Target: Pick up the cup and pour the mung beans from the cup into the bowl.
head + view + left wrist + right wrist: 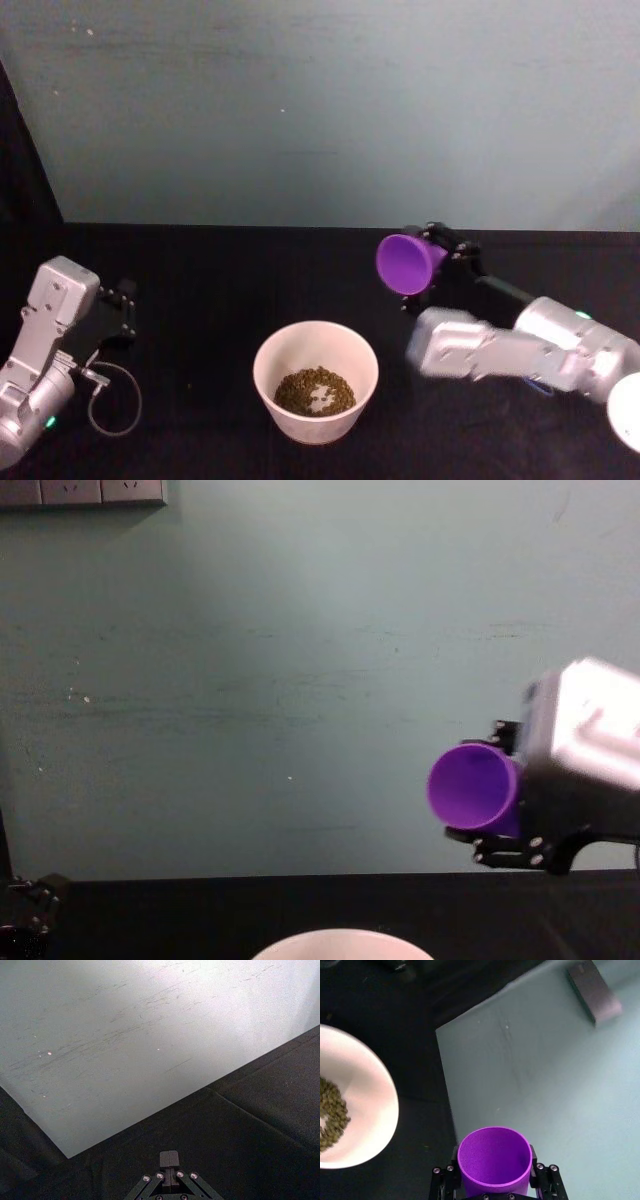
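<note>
Fingers (543,1176) of the right gripper (432,262), raised over the black-covered table (200,290) to the right of the wide round pinkish-white bowl (262,368), clamp both sides of a small, smooth bright purple plastic cup (408,264) tipped on its side, mouth toward the robot's left. Greenish-brown mung beans (315,390) lie heaped in the bowl. At the table's left, the left gripper (169,1160) sits low, fingers pressed together.

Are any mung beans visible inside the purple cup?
No, the purple cup is bare inside; the mung beans lie in the bowl.
</note>
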